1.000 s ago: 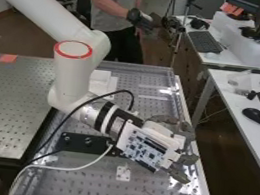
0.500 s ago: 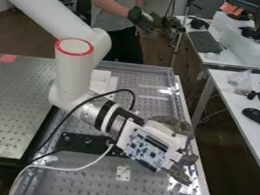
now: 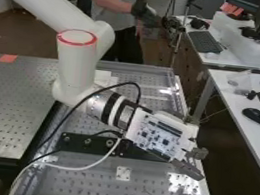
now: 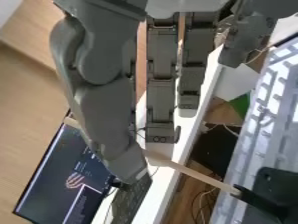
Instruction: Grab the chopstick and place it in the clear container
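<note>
Since the earlier frame, the hand (image 3: 188, 168) has been turned and raised a little beside the bench's far-right edge, and the white arm (image 3: 76, 70) behind it has been shifted slightly toward three o'clock in the high view. The pale wooden chopstick (image 4: 199, 175) is seen in the wrist view, held slantwise and passed behind the broad thumb (image 4: 106, 105) near its tip. By the hand it is clamped between thumb and fingers (image 4: 160, 95), though the exact contact is hidden. One end of the stick meets a dark shape (image 4: 276, 185), which cannot be identified. Behind the stick, a white desk (image 4: 149, 212), a lit screen (image 4: 56, 175) and a dark keyboard (image 4: 126, 200) are seen. In the high view the hand is found at five o'clock, with a circuit board (image 3: 156, 135) mounted on its back. A black plate (image 3: 76, 141) is fixed to the perforated bench (image 3: 91, 184) at seven o'clock, and a small pale bracket (image 3: 123, 173) at six. At three o'clock a black mouse (image 3: 255, 116) is set on the side desk; at nine, a second perforated table (image 3: 9, 108) is placed.
</note>
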You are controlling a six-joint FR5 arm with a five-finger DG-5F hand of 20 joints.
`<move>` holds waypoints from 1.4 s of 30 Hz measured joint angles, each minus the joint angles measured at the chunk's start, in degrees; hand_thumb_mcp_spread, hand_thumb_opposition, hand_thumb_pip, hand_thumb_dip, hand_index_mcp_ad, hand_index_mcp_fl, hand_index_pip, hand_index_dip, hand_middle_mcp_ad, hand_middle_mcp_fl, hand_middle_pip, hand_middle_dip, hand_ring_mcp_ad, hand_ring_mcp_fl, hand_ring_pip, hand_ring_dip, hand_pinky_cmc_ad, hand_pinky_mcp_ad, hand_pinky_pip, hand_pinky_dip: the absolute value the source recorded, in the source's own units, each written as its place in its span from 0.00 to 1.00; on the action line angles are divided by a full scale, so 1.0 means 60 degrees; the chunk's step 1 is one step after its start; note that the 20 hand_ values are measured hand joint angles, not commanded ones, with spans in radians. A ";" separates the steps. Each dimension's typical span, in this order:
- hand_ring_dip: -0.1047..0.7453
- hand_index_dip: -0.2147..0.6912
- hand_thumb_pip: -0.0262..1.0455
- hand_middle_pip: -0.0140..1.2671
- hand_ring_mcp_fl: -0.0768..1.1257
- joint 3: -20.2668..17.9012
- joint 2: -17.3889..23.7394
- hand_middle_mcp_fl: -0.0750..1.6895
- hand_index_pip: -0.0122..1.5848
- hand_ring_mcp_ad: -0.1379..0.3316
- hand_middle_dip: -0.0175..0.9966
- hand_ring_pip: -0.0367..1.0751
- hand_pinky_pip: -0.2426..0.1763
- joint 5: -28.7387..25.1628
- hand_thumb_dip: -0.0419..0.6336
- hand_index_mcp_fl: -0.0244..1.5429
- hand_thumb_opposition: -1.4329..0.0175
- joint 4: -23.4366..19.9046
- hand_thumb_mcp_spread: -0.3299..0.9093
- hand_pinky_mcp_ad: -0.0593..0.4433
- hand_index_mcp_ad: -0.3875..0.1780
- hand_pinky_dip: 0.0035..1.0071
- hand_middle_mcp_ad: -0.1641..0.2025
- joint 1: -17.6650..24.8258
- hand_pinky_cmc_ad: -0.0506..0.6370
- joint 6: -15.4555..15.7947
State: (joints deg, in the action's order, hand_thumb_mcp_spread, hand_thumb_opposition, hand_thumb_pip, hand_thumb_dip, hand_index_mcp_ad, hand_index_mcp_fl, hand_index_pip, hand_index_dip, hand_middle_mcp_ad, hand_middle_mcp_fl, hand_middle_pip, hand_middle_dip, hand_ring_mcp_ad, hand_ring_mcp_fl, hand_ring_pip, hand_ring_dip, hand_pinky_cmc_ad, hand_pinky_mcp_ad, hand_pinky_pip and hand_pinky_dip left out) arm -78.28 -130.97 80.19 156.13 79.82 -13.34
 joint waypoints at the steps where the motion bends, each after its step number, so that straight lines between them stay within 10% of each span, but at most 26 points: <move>1: 0.70 0.62 0.42 0.20 0.54 0.0044 0.0040 0.77 0.26 0.46 0.65 0.14 0.40 0.0037 0.48 0.82 0.26 -0.0023 0.88 0.61 0.44 0.15 0.62 0.0002 0.57 0.0094; 21: 0.70 0.62 0.42 0.27 0.54 0.0266 0.0942 0.80 0.23 0.46 0.53 0.14 0.40 0.0130 0.48 0.85 0.26 0.0215 0.87 0.61 0.46 0.15 0.61 0.0151 0.58 0.1446; 42: 0.70 0.62 0.42 0.33 0.57 -0.1762 0.3588 0.81 0.21 0.43 0.52 0.14 0.40 -0.1299 0.48 0.87 0.24 -0.0547 0.85 0.65 0.43 0.15 0.61 0.1738 0.58 0.2860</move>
State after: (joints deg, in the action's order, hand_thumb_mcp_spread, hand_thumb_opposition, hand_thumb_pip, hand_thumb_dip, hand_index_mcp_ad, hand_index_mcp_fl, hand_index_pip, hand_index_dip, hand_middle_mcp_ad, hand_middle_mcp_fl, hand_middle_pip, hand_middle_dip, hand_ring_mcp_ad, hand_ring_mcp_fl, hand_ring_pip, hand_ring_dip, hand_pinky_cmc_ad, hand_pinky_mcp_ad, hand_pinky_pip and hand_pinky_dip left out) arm -88.86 -109.44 72.39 152.85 90.26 3.83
